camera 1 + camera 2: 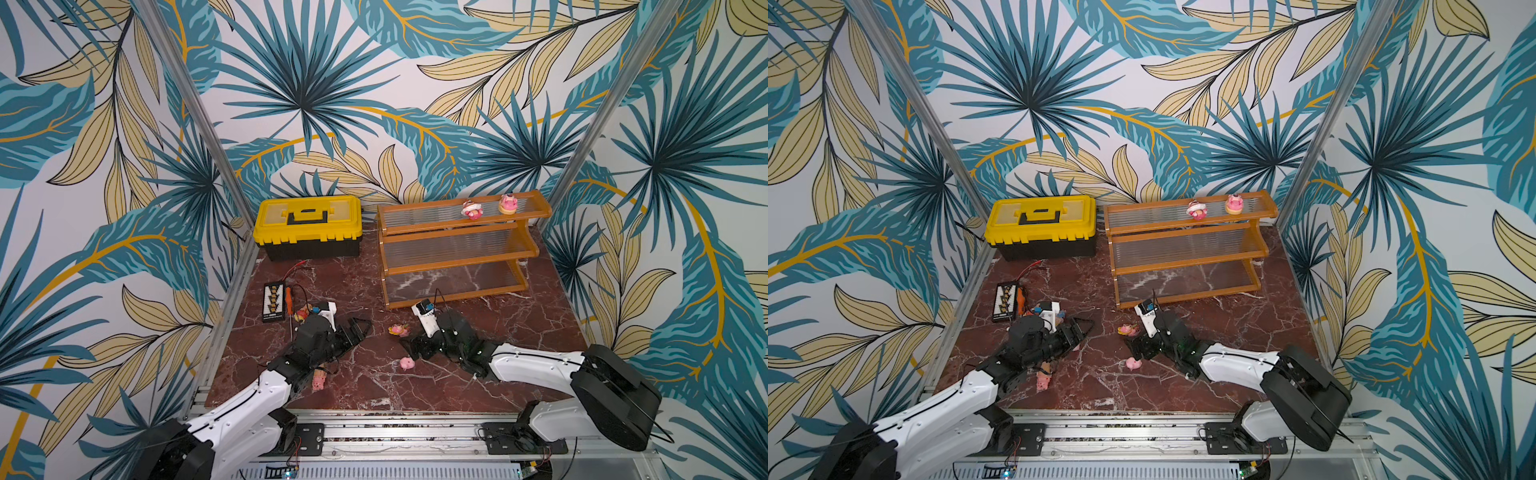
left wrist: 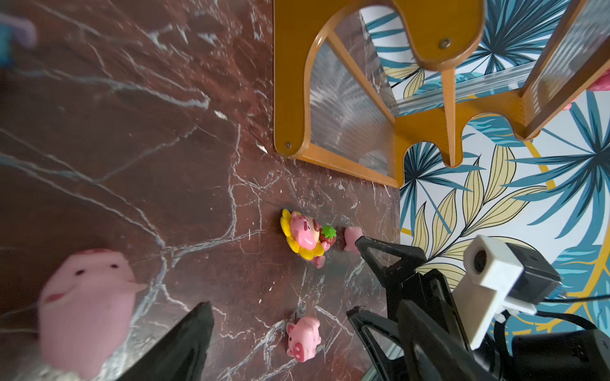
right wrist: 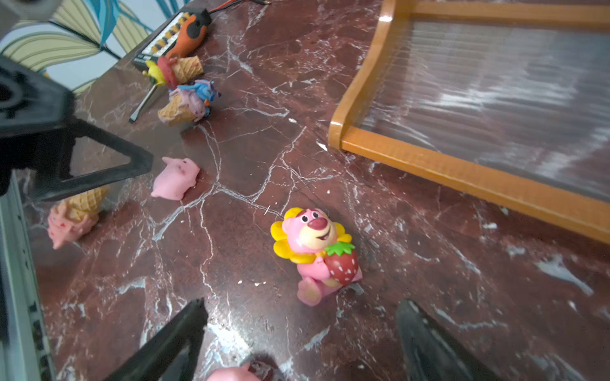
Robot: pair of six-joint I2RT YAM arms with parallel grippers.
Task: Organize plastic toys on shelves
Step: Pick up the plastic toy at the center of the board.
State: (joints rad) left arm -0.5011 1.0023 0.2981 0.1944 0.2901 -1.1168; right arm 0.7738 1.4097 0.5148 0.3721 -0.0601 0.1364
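1. The worktop carries the shelves at its back, beside a yellow toolbox. Two plastic toys are found on the top tier.
2. The right pincer is seen low over the worktop, jaws wide apart and empty. The left pincer is likewise apart, with nothing held.
3. A strawberry bear is found loose just ahead of the right pincer, in front of the shelves. A piglet lies just beside the left pincer's tip.
4. The bear is judged light, rigid and glossy, hence slippery. A hold across the torso is advised, and the thin petals are to be avoided.
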